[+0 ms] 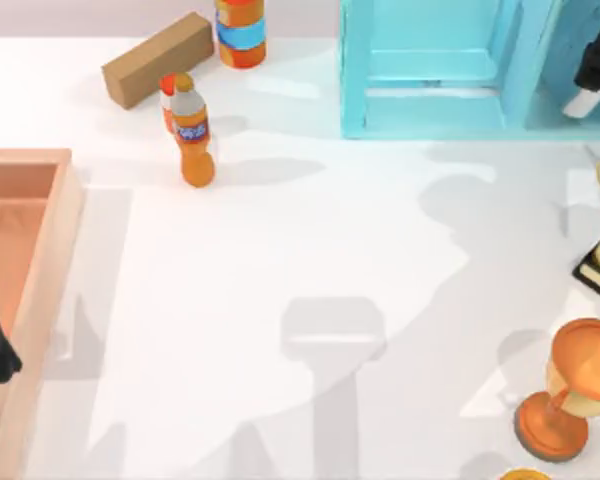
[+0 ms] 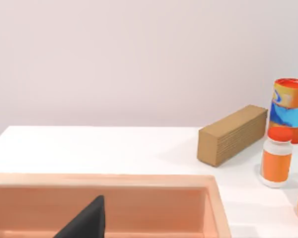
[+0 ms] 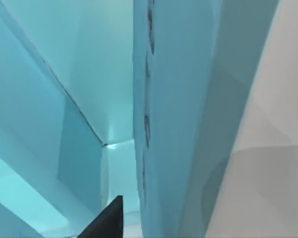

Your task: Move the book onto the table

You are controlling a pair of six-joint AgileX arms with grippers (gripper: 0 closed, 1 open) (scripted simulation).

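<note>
Far left of the top view, the left gripper (image 2: 89,223) hangs parked over the wooden tray (image 1: 50,260), and whether its claw is spread or pressed together cannot be told. Across the white table (image 1: 310,230), in the upper right, stands the light blue shelf unit (image 1: 420,70). There the right gripper (image 3: 107,223) is inside the shelf unit, with no book in view, and that claw's state cannot be told either.

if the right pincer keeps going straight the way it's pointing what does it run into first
Most likely the light blue shelf unit: in the right wrist view its upright panel and inner walls stand directly ahead, with the right pincer's fingertip aimed toward the corner between them. Depth is unclear, so which surface comes first is uncertain.
</note>
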